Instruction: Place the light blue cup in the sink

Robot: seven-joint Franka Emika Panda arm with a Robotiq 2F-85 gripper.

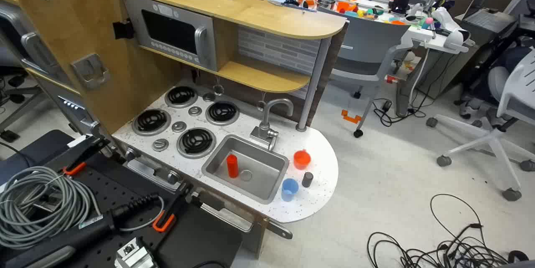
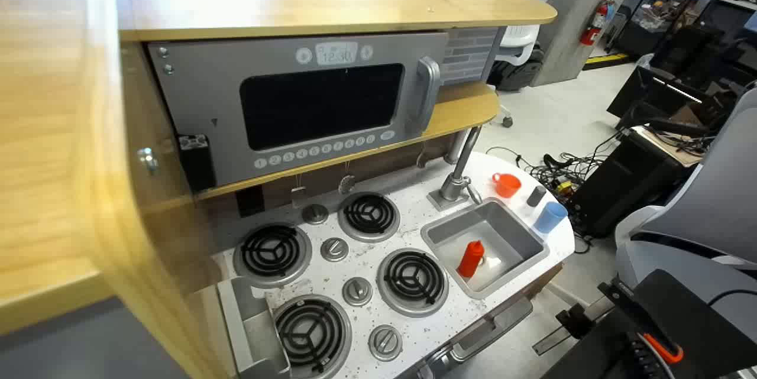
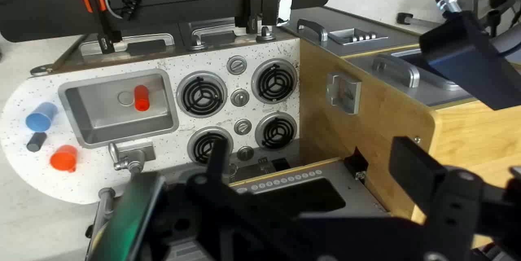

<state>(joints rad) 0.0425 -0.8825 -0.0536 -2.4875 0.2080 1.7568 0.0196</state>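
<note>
The light blue cup (image 1: 289, 189) (image 2: 550, 217) stands on the white countertop, beside the end of the sink and outside it. It also shows at the left of the wrist view (image 3: 41, 117). The sink (image 1: 261, 172) (image 2: 502, 237) is a grey metal basin; it also shows in the wrist view (image 3: 103, 108). A red bottle (image 1: 232, 166) (image 3: 141, 98) stands inside it. My gripper (image 3: 313, 157) is open, with nothing between its fingers. It is well away from the cup, in front of the microwave and wooden side panel in the wrist view. Neither exterior view shows the gripper.
An orange-red cup (image 1: 301, 159) and a small dark grey cylinder (image 1: 307, 179) stand close to the light blue cup. The curved faucet (image 1: 266, 115) rises behind the sink. The microwave (image 2: 322, 107) and wooden shelf (image 2: 467, 108) overhang the burners. A tall wooden panel (image 3: 358, 130) bounds the burner end.
</note>
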